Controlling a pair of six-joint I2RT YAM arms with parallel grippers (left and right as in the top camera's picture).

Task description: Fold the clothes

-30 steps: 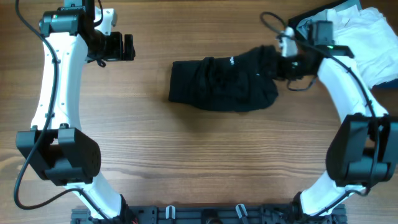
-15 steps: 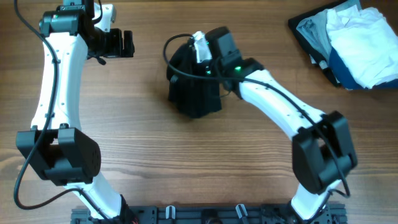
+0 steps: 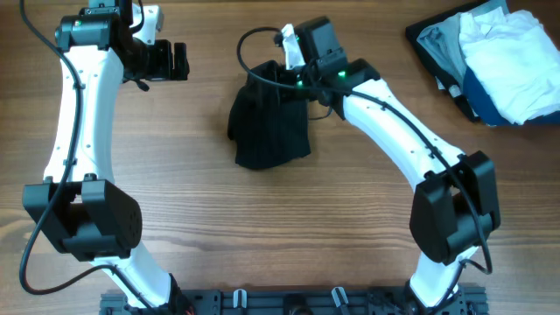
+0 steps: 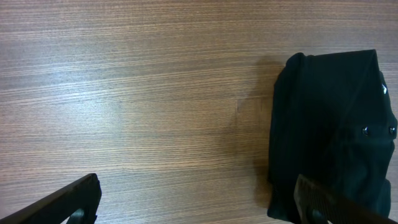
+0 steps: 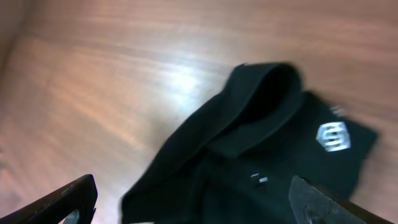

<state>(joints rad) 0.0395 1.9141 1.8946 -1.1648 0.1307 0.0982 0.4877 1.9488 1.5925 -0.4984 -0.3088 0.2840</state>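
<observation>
Black shirt [image 3: 269,127] lies bunched on table [image 3: 219,236]; right hand [image 5: 189,190] spread above it, left hand [image 3: 181,63] spread, well apart.

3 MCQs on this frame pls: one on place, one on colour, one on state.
1. Where is the clothes pile in the overhead view?
A. top right
B. bottom left
C. centre

2. What colour is the lone garment?
A. white
B. black
C. red

3. How is the right gripper?
A. shut on the garment
B. open
C. out of view

Answers:
1 A: the pile sits against the top right edge of the overhead view.
2 B: it reads black in all three views.
3 B: the right wrist view shows its fingers wide apart above the cloth.
</observation>
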